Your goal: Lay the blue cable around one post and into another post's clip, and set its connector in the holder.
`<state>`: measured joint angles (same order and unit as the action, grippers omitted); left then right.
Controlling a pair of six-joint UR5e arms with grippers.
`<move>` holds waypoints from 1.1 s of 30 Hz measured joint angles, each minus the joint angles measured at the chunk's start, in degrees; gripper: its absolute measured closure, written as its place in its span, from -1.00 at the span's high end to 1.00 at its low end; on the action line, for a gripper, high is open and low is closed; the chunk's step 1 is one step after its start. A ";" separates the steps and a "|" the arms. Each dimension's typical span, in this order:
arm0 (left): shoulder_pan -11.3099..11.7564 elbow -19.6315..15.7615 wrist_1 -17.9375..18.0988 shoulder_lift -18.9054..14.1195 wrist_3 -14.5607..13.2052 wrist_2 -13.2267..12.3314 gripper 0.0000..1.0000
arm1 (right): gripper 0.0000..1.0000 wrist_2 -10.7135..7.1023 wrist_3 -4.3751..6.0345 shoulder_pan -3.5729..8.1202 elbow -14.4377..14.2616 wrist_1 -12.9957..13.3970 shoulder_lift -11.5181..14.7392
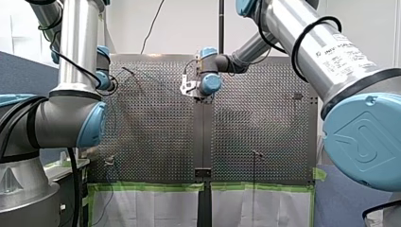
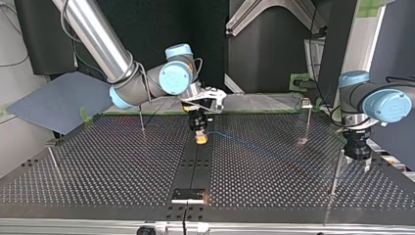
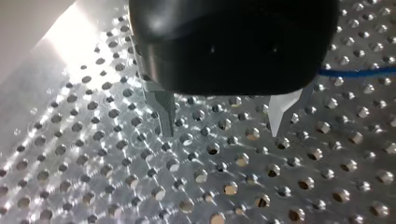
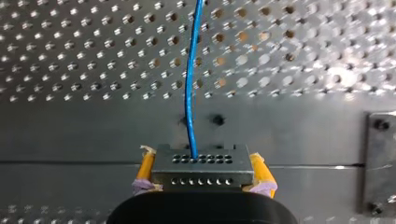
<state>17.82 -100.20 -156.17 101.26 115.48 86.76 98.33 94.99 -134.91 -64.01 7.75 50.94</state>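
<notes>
In the right wrist view my right gripper [image 4: 203, 173] is shut on a dark grey connector block [image 4: 202, 167], its yellow pads [image 4: 146, 167] pressing both sides. The blue cable [image 4: 191, 88] leaves the block and runs ahead over the perforated plate. The top view shows that gripper [image 2: 200, 138] low over the table's centre strip, and the cable [image 2: 254, 147] trails toward a thin post [image 2: 334, 175] at the right. My left gripper [image 2: 356, 157] hangs beside that post. In the left wrist view it [image 3: 223, 125] is open with only bare plate between its fingers [image 3: 162, 111]; the cable [image 3: 357, 72] passes beside it.
Other thin posts stand at the top view's left [image 2: 142, 117], far left [image 2: 54, 164] and back right [image 2: 307, 120]. A small dark holder plate [image 2: 188, 196] sits on the centre strip near the table's near edge. A bolted plate [image 4: 380, 161] lies beside my right gripper.
</notes>
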 joint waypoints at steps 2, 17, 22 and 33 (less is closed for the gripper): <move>-0.01 0.00 -0.30 0.01 0.56 0.19 1.00 | -1.00 0.24 0.06 0.16 -0.94 0.86 0.00; -0.97 0.02 -0.16 0.52 5.12 -2.59 1.00 | -1.00 5.99 1.07 2.02 -8.79 8.64 0.00; -1.30 0.01 -0.12 0.77 5.25 -2.29 1.00 | -1.00 8.53 1.72 2.76 -11.37 11.22 0.00; -1.71 0.02 -0.11 0.80 5.28 -2.21 1.00 | -1.00 15.07 5.06 4.75 -17.92 17.77 0.00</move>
<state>16.11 -100.18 -156.28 102.07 120.76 84.56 113.40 100.05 -130.17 -81.93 25.52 50.95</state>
